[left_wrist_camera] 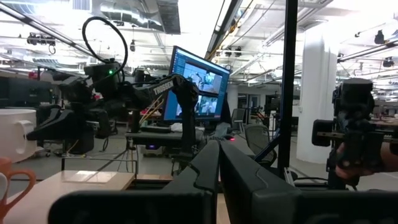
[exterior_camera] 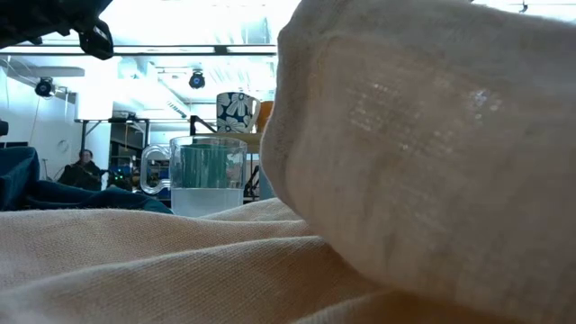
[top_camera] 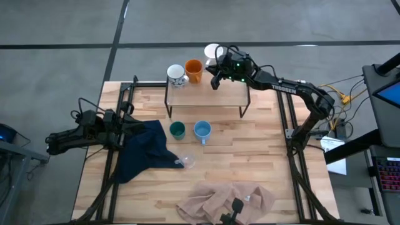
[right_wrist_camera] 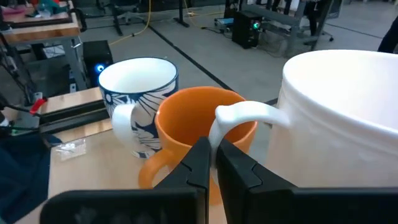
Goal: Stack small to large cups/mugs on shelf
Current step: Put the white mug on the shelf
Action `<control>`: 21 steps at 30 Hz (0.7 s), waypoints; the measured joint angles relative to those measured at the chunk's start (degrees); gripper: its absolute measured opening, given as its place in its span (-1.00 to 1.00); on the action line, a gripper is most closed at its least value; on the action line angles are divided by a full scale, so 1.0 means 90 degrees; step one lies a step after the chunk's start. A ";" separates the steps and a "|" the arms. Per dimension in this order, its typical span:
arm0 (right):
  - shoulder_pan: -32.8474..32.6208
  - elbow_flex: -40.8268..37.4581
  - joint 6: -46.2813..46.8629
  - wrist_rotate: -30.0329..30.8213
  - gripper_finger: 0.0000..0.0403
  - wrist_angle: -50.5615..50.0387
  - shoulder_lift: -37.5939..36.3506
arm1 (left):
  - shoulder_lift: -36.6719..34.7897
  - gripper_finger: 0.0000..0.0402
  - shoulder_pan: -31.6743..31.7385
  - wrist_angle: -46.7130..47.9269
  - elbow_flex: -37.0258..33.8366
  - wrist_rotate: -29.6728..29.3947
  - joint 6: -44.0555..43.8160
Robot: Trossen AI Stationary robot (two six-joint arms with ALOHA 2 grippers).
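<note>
The high view looks straight down on the whole table. The low view sits at tabletop level, crowded by the beige cloth. Only the right wrist view faces the orange mug.

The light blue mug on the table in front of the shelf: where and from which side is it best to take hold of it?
Probably by its rim, from straight above. The light blue mug stands upright with its mouth open to the top, apart from the dark green mug beside it. Its handle points toward the table's front edge, so the handle is a second choice, from that side.
</note>
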State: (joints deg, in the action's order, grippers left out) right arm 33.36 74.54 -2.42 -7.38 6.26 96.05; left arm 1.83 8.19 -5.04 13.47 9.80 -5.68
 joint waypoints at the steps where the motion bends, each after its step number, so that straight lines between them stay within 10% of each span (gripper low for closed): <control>1: -0.0002 -0.0002 0.0055 0.0000 -0.94 -0.0002 0.0000 | 0.0000 -1.00 0.0000 0.0000 0.0000 0.0000 0.0002; 21: -0.0264 -0.0887 0.0758 0.0998 -0.94 0.0657 -0.0344 | 0.0000 -1.00 0.0000 0.0000 0.0000 0.0000 0.0001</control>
State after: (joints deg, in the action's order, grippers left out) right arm 30.99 66.56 4.41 1.60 12.18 92.96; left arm 1.83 8.19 -5.04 13.47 9.80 -5.67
